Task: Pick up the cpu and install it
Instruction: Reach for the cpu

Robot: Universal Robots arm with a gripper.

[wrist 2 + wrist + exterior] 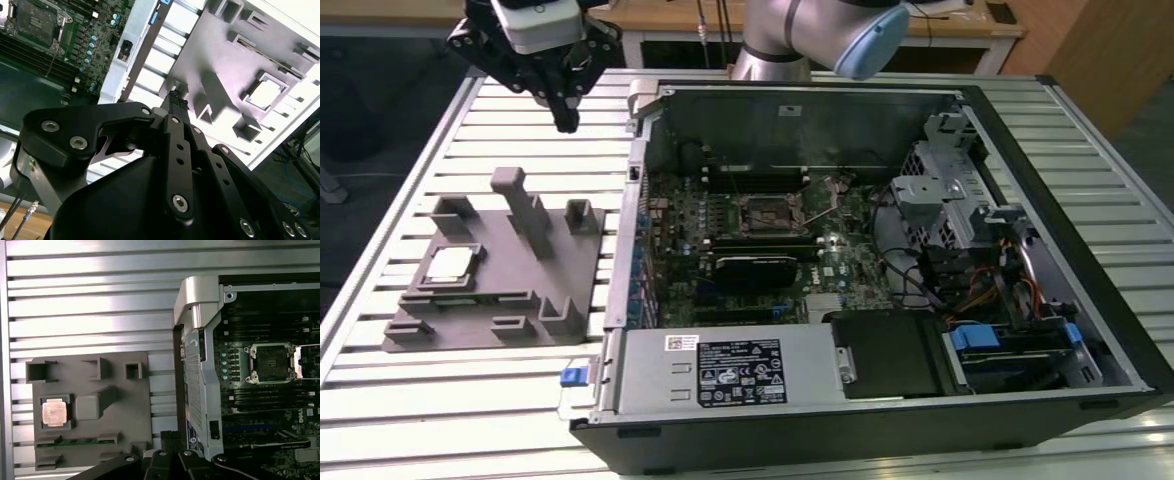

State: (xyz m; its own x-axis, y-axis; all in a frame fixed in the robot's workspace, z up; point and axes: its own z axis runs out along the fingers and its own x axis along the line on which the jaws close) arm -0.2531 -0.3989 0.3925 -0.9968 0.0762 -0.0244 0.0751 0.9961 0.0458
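- Exterior view: we see the gripper [566,125] hanging over the slatted table [454,400], past the far edge of the grey fixture [520,290] and apart from it.
- In the second wrist view its fingers [176,131] are drawn together to a narrow tip, and we see nothing between them.
- The cpu [450,263] lies flat in a square recess of the fixture, silvery top up, on the exterior view's left.
- The open computer case [787,125] stands just beside the fixture; we see its dark cpu socket [765,212] bare on the motherboard.
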